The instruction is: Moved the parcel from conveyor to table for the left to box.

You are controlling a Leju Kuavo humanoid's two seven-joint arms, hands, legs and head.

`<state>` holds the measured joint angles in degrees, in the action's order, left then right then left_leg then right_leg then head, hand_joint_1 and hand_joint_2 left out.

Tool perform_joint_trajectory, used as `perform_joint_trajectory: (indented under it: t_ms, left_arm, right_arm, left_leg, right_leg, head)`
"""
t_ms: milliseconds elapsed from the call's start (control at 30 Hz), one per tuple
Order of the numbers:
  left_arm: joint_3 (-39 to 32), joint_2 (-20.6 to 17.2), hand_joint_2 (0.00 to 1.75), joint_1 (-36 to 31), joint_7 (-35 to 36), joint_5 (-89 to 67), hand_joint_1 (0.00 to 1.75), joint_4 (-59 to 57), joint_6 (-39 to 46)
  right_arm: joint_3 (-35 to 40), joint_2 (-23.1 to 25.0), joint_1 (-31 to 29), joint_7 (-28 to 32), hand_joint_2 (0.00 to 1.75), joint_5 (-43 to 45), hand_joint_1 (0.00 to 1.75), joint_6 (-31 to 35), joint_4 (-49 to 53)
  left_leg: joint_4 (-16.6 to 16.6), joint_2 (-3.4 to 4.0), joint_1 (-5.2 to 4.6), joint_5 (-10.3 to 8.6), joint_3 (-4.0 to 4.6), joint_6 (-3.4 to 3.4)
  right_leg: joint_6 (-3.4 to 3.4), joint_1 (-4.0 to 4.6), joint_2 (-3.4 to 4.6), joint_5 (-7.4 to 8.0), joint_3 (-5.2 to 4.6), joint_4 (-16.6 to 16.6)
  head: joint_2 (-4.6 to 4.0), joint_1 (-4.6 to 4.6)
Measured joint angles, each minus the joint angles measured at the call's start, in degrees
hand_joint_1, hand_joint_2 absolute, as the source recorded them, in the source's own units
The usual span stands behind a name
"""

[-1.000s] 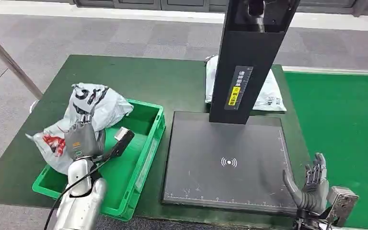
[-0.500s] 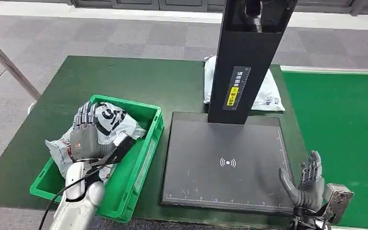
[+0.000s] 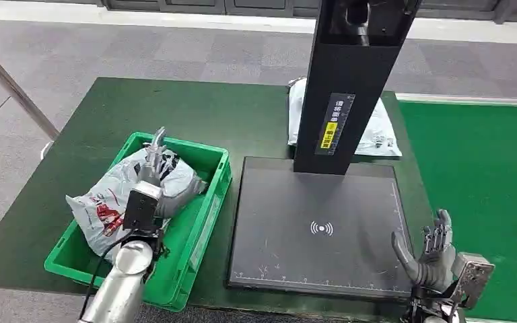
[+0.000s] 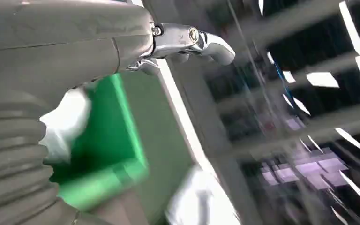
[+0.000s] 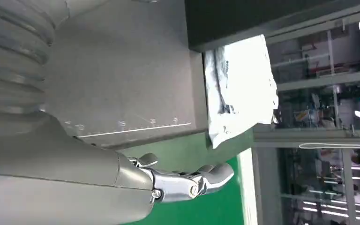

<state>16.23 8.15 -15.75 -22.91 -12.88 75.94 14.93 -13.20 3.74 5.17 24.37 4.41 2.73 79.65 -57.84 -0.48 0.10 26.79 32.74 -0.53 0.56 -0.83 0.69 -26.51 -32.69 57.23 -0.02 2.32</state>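
Observation:
The grey-white parcel [image 3: 104, 212] with red and black print lies in the green box [image 3: 212, 208], its near end draped over the box's left rim. My left hand [image 3: 153, 178] is just above the parcel with its fingers spread and pointing away, holding nothing. The blurred left wrist view shows its fingers [image 4: 192, 40] sticking out free beside the green box [image 4: 122, 122] and the white parcel [image 4: 65, 122]. At the scanner pad's near right corner, my right hand [image 3: 434, 256] stands open and empty, fingers up.
A black scanner pad [image 3: 316, 202] with a tall black post [image 3: 350, 81] fills the table's middle. Behind the post lies a second white parcel [image 3: 377, 128], also seen as a white parcel [image 5: 239, 89] in the right wrist view. The green conveyor [image 3: 485, 175] runs on the right.
The parcel went from outside the box's left rim down into the box, and my open left hand turned above it. The right hand barely moved.

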Motion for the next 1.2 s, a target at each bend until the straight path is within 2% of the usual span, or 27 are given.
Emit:
perform_joint_trajectory:
  t_ms: [167,400,433,600,633,700,733,833,867,1033,1200]
  left_arm:
    - [5.5,3.7,1.75,-3.9,-1.4,6.2,0.0,-6.2,-4.4]
    - [8.5,5.4,1.75,-5.6,-2.5,7.7,0.0,-10.8,-4.6]
    - [8.7,5.5,1.75,-5.6,-2.5,7.7,0.0,-11.1,-4.6]
    - [9.3,6.0,1.75,-6.3,-1.8,9.8,0.0,-12.7,-7.0]
    - [9.6,6.4,1.75,-7.1,-1.6,10.9,0.0,-14.0,-7.9]
    - [10.8,7.9,1.75,-9.4,-2.7,13.1,0.0,-19.0,-8.2]
    - [11.4,8.8,0.0,-10.6,-3.6,14.0,0.0,-22.0,-8.2]
    - [13.5,10.8,0.0,-13.1,-5.4,16.1,0.0,-30.0,-7.7]
    - [14.2,11.2,1.75,-13.2,-5.9,16.1,0.0,-31.7,-6.6]
    - [19.3,12.6,1.75,-13.5,-7.0,16.0,0.0,-38.2,-1.2]
    - [23.6,12.9,1.75,-14.0,-7.7,17.6,0.0,-41.5,-0.2]
  right_arm:
    - [0.0,-1.0,-3.6,-0.3,1.75,-3.4,0.0,3.4,-3.7]
    - [0.0,-1.7,-5.3,-0.3,1.75,-3.9,0.0,3.7,-6.4]
    - [0.0,-1.7,-5.3,-0.3,0.0,-3.9,0.0,3.7,-6.6]
    - [0.0,-2.1,-5.6,-0.3,0.0,-4.1,0.0,4.5,-7.4]
    - [0.0,-2.2,-5.9,-0.3,1.75,-4.1,0.0,4.8,-7.7]
    - [0.0,-2.8,-7.1,0.0,1.75,-3.9,0.0,5.5,-8.5]
    - [0.0,-3.1,-7.8,0.5,1.75,-4.0,0.0,6.1,-9.1]
    - [0.0,-4.0,-9.5,0.9,1.75,-4.6,0.0,7.7,-11.3]
    - [0.0,-4.4,-9.9,0.9,1.75,-4.5,0.0,8.0,-12.0]
    - [0.0,-6.1,-11.3,2.4,1.75,-4.0,0.0,10.7,-17.4]
    - [0.0,-7.0,-12.1,3.0,1.75,-2.6,0.0,10.1,-21.9]
  left_leg:
    - [0.0,0.02,-0.04,0.0,0.01,0.01]
    - [0.0,0.03,-0.02,0.0,0.01,0.0]
    - [0.0,0.02,-0.02,0.0,0.02,0.0]
    - [0.0,0.01,0.0,0.0,0.04,0.0]
    - [0.0,-0.03,-0.01,-0.01,0.06,0.01]
    - [0.0,-0.06,-0.03,-0.05,0.09,0.07]
    - [0.0,-0.06,-0.05,-0.05,0.09,0.07]
    - [0.0,-0.05,-0.12,-0.06,0.08,0.08]
    - [0.0,-0.04,-0.14,-0.06,0.08,0.08]
    - [0.0,-0.14,-0.14,-0.05,0.14,0.09]
    - [0.0,-0.16,-0.13,-0.05,0.19,0.09]
  right_leg:
    - [0.05,-0.04,0.0,0.06,-0.01,0.0]
    - [0.04,0.0,0.0,0.05,-0.05,0.0]
    - [0.03,0.0,0.0,0.04,-0.06,0.0]
    - [0.02,0.01,0.01,0.02,-0.08,0.0]
    - [0.02,0.0,-0.02,0.02,-0.07,0.0]
    - [0.05,-0.02,-0.06,0.05,-0.05,0.0]
    - [0.08,-0.04,-0.06,0.07,-0.04,0.0]
    - [0.13,-0.12,-0.05,0.13,-0.04,0.0]
    - [0.14,-0.14,-0.05,0.13,-0.05,0.0]
    - [0.15,-0.13,-0.08,0.11,-0.07,0.0]
    - [0.16,-0.12,-0.15,0.09,-0.13,0.0]
  head:
    - [0.0,0.0]
    - [0.0,0.0]
    - [0.0,0.02]
    - [0.0,0.02]
    - [0.0,0.0]
    - [0.0,0.0]
    - [0.0,0.0]
    - [0.0,-0.02]
    - [0.0,0.02]
    - [0.0,0.0]
    - [0.0,0.0]
